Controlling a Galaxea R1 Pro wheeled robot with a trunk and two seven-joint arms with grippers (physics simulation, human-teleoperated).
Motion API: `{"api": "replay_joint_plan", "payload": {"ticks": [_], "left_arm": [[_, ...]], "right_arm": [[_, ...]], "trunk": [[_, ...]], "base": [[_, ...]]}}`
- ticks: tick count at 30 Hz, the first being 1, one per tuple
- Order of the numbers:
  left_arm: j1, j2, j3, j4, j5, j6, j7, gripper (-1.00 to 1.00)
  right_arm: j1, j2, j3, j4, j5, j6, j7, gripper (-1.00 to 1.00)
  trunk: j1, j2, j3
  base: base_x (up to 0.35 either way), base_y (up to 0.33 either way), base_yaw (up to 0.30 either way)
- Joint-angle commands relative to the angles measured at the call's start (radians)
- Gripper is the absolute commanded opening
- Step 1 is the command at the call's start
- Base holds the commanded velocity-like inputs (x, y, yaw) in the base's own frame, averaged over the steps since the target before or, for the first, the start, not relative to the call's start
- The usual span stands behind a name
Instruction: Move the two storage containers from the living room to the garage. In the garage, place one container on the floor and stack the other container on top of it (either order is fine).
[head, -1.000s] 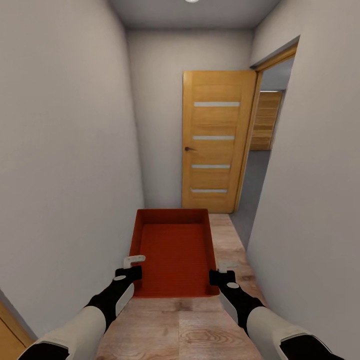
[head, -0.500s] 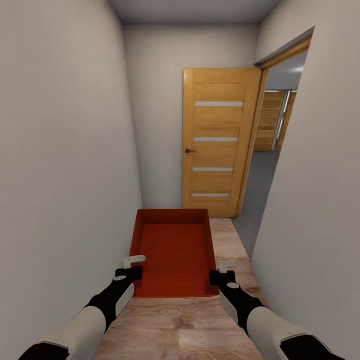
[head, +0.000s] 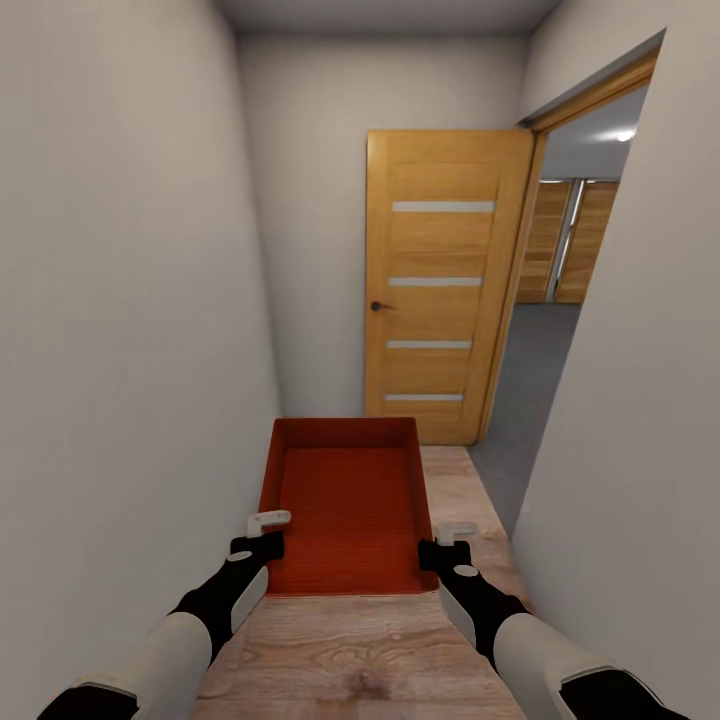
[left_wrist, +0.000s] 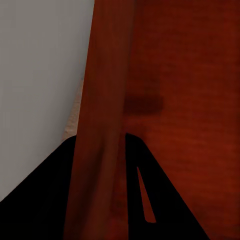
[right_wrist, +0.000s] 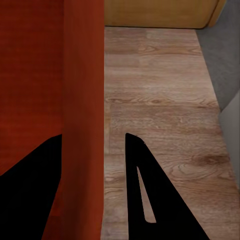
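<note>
Both grippers, left (head: 268, 528) and right (head: 452, 534), clamp the storage container (head: 345, 500) by its side walls, held above wood flooring (head: 380, 650) near an open door (head: 440, 285).

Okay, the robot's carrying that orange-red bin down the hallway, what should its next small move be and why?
Probably roll forward a little while starting to turn right. The orange-red rectangular storage bin is gripped on both side walls by the left gripper and right gripper, the open wooden panel door blocks straight ahead, and the grey concrete floor lies through the doorway on the right.
</note>
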Motion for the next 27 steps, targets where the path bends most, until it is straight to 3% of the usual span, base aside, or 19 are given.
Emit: {"api": "replay_joint_plan", "payload": {"ticks": [1,27], "left_arm": [[-0.002,0.045,0.05,-0.005,-0.014,-0.036,0.027,-1.0],[-0.002,0.045,0.05,-0.005,-0.012,-0.036,0.027,-1.0]], "right_arm": [[0.0,0.0,0.01,0.003,-0.019,-0.003,-0.004,-1.0],[0.0,0.0,0.01,0.003,-0.023,-0.002,-0.004,-1.0]], "trunk": [[0.001,-0.002,-0.002],[0.001,-0.002,-0.002]], "base": [[0.321,0.0,0.0],[0.321,0.0,0.0]]}}
